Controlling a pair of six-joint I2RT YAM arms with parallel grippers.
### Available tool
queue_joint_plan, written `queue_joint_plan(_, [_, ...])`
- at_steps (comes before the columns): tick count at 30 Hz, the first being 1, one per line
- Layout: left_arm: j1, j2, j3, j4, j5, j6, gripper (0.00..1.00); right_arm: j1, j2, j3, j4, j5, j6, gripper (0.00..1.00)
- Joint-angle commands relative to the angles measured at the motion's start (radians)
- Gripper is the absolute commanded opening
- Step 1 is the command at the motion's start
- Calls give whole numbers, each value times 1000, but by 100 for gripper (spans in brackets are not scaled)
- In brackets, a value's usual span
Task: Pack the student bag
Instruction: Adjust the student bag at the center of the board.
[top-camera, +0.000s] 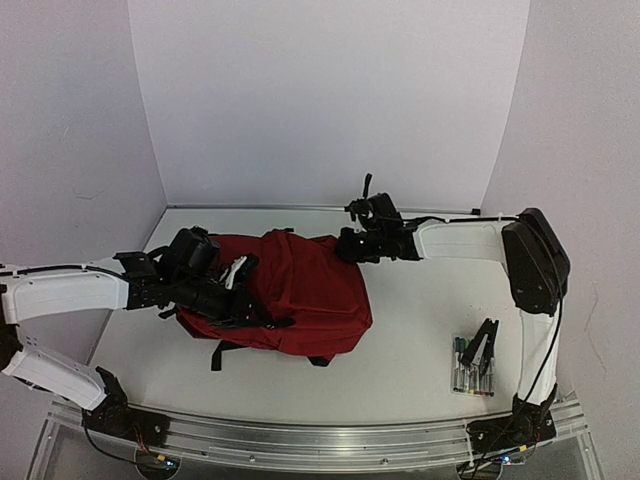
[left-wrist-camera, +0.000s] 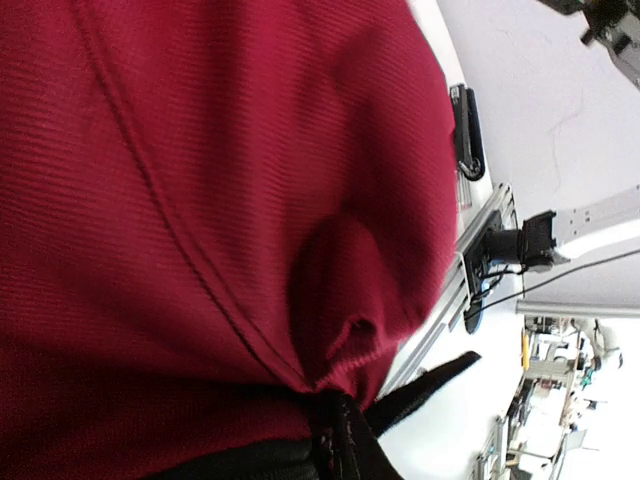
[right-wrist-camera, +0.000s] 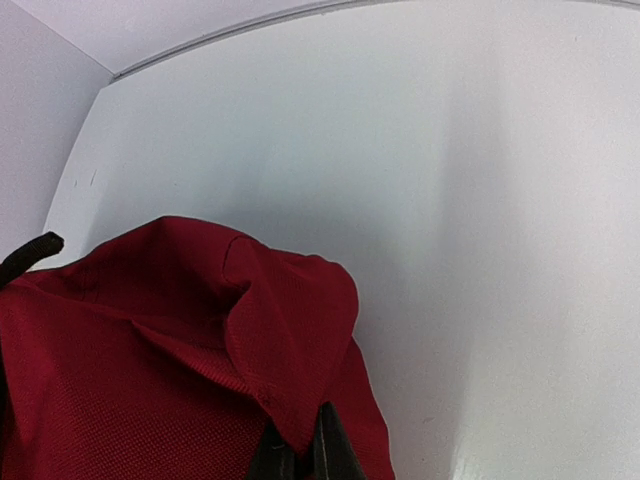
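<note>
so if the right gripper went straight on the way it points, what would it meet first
The student bag. The right gripper has a fold of its red fabric between its fingertips and points leftward across the table, so going on would likely just press deeper into the bag.

Soft, even light fills the white enclosure (top-camera: 330, 100). The table (top-camera: 410, 350) shows only faint shadows, darkest under the student bag (top-camera: 300, 290) beside the left end effector (top-camera: 245, 300). In the left wrist view the near fabric's weave is sharp, the room (left-wrist-camera: 560, 380) beyond washed out. Ahead of the right end effector (right-wrist-camera: 300, 455), dark and blurred, a pale sheen lies on the table.
</note>
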Motion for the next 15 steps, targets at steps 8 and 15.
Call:
queue_joint_plan(8, [-21, -76, 311, -145, -223, 68, 67, -10, -236, -77, 30, 170, -87, 53])
queue_joint_plan(15, [-23, 151, 566, -266, -375, 132, 80, -8, -370, -190, 9, 182, -56, 67])
